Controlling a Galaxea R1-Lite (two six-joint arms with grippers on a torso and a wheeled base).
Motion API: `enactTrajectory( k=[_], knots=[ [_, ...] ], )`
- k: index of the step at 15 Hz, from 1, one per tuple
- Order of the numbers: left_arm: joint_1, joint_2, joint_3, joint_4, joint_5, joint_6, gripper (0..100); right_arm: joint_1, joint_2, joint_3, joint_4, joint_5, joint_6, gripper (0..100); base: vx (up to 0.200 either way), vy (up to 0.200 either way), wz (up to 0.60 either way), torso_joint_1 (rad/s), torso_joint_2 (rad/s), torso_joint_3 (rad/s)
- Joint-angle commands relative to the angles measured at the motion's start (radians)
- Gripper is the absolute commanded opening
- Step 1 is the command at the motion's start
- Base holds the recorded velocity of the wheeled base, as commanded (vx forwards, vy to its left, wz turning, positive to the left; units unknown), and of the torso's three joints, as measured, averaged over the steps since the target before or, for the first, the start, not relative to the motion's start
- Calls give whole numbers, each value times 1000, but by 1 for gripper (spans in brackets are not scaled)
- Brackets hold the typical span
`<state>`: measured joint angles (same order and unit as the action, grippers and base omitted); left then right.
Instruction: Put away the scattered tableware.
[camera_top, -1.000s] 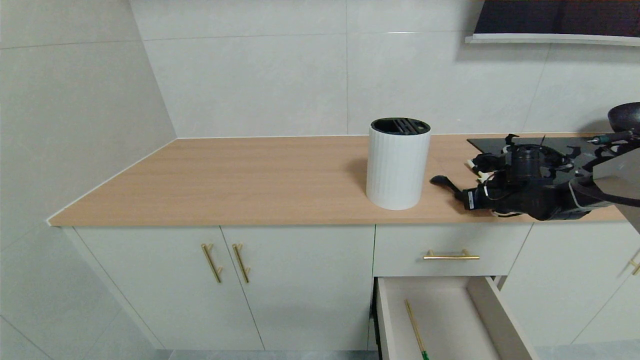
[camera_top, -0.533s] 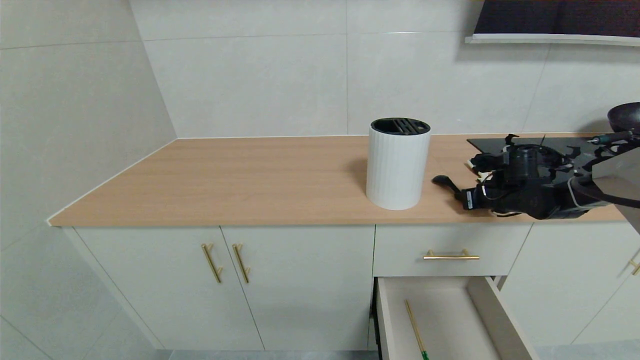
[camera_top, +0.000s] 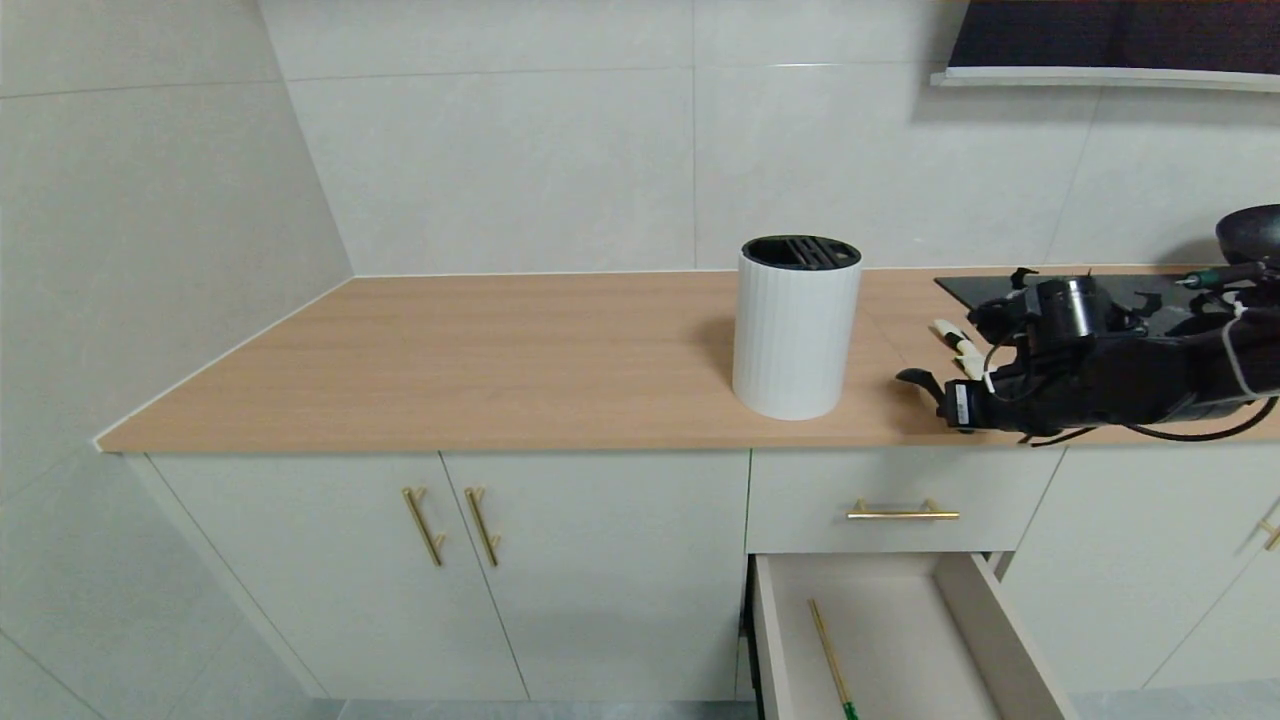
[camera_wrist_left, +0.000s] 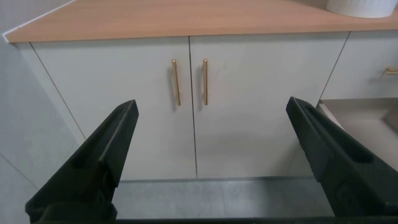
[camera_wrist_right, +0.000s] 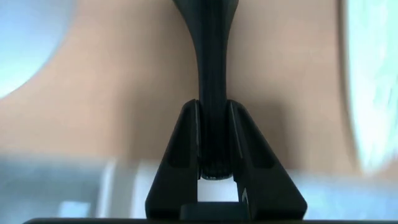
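My right gripper (camera_top: 948, 398) hovers over the front edge of the wooden counter (camera_top: 520, 360), to the right of the white ribbed utensil holder (camera_top: 797, 340). It is shut on the handle of a black spoon-like utensil (camera_top: 915, 380), whose rounded end points toward the holder. In the right wrist view both fingers (camera_wrist_right: 180, 149) clamp the black handle (camera_wrist_right: 211, 74). A white-handled utensil (camera_top: 957, 340) lies on the counter just behind the gripper. My left gripper (camera_wrist_left: 211, 162) stands open, low in front of the cupboard doors (camera_wrist_left: 189, 93).
Below the counter a drawer (camera_top: 960, 620) is pulled open with a pair of chopsticks (camera_top: 830, 655) inside. A black hob (camera_top: 1120, 290) with a dark pan (camera_top: 1250, 235) occupies the counter's right end. The counter left of the holder is bare wood.
My right gripper has pulled back to the right and toward the counter's front edge with the black utensil, uncovering the white-handled utensil behind it.
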<state>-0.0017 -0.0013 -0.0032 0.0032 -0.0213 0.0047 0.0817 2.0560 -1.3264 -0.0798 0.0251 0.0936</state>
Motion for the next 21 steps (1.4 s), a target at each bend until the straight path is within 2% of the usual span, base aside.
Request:
enactTrajectory(
  k=[1, 7, 9, 11, 14, 21],
  knots=[
    [0, 1, 0, 0, 0, 0, 100, 6, -257, 207, 2, -1, 52, 0, 0, 0, 0, 0, 0, 0],
    [0, 1, 0, 0, 0, 0, 100, 32, -560, 477, 29, 1, 95, 0, 0, 0, 0, 0, 0, 0],
    [0, 1, 0, 0, 0, 0, 100, 43, -635, 549, 104, 50, 87, 0, 0, 0, 0, 0, 0, 0],
    [0, 1, 0, 0, 0, 0, 100, 53, -660, 575, 110, 104, 57, 0, 0, 0, 0, 0, 0, 0],
    [0, 1, 0, 0, 0, 0, 100, 95, -665, 599, 104, 101, 52, 0, 0, 0, 0, 0, 0, 0],
    [0, 1, 0, 0, 0, 0, 100, 107, -626, 599, 103, 105, 52, 0, 0, 0, 0, 0, 0, 0]
  ],
)
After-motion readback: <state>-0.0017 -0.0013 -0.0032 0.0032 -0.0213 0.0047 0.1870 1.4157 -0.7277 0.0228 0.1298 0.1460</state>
